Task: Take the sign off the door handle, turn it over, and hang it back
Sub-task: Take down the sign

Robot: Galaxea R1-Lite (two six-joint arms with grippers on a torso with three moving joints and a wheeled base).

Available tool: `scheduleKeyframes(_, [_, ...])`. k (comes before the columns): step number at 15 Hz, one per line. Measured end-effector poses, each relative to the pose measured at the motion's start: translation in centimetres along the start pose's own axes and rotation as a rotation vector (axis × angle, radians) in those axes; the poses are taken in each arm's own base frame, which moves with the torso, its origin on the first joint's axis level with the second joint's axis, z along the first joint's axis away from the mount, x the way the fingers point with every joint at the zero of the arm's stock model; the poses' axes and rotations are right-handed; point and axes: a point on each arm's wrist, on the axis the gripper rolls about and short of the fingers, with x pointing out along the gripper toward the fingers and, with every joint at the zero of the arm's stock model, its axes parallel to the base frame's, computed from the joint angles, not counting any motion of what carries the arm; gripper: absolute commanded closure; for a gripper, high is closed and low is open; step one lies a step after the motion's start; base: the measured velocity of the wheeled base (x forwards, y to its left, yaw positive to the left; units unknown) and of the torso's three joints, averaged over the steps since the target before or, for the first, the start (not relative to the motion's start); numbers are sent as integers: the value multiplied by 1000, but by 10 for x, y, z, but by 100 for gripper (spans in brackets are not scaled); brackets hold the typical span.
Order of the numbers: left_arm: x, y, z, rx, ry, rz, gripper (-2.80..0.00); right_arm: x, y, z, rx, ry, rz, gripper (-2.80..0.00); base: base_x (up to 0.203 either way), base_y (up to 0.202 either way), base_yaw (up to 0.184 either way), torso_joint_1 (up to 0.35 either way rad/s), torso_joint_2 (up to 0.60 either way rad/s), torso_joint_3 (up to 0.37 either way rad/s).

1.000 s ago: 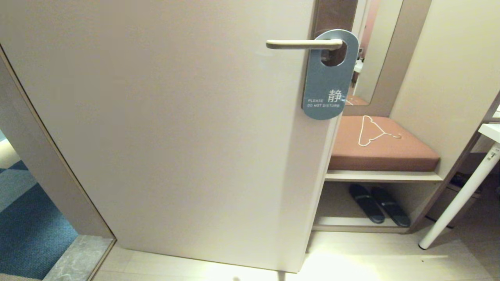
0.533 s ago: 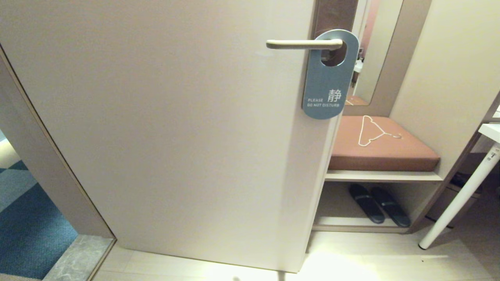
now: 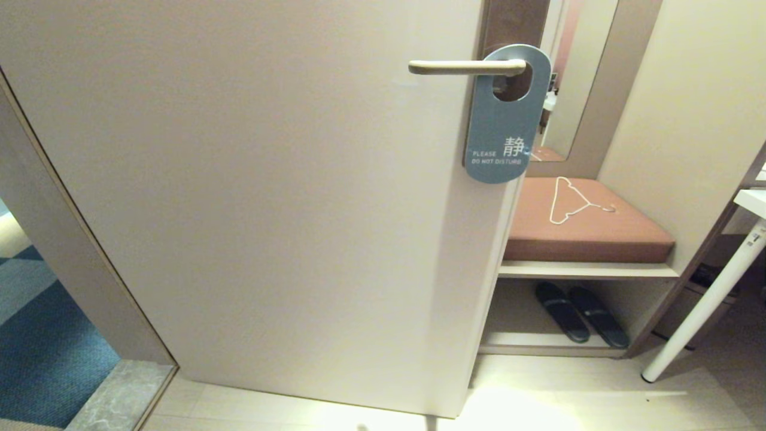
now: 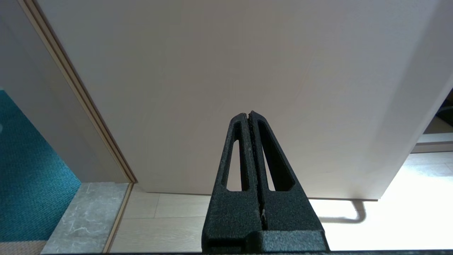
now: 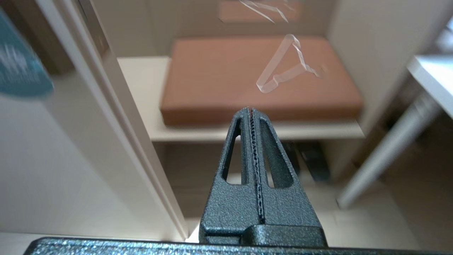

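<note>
The blue-grey sign [image 3: 505, 120] hangs by its oval hole on the beige door handle [image 3: 464, 67], its "PLEASE DO NOT DISTURB" face toward me. A blurred corner of the sign [image 5: 19, 72] shows in the right wrist view. Neither arm appears in the head view. My left gripper [image 4: 248, 114] is shut and empty, low down, pointing at the bare cream door [image 4: 226, 71]. My right gripper [image 5: 250, 110] is shut and empty too, pointing past the door's edge toward the bench.
The open door [image 3: 269, 209] fills most of the view. Right of it stands a bench with a brown cushion [image 3: 583, 224], a white hanger [image 3: 568, 200] on it and dark slippers [image 3: 580, 320] below. A white table leg [image 3: 700, 311] slants at far right.
The sign and handle have hardly shifted in the head view. Nothing else has visibly moved.
</note>
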Motion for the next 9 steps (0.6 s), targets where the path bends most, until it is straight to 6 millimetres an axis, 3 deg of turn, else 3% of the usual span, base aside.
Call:
scheduleKeyframes(4, [0,0,0,0,0,1,0,38,-38,21,-57,-14,258,0,0,0,0,0,0,0])
scheduleKeyframes(9, [0,0,0,0,0,1,0,68,-58,13,-38,0,666,0,0,0,0,0,0,0])
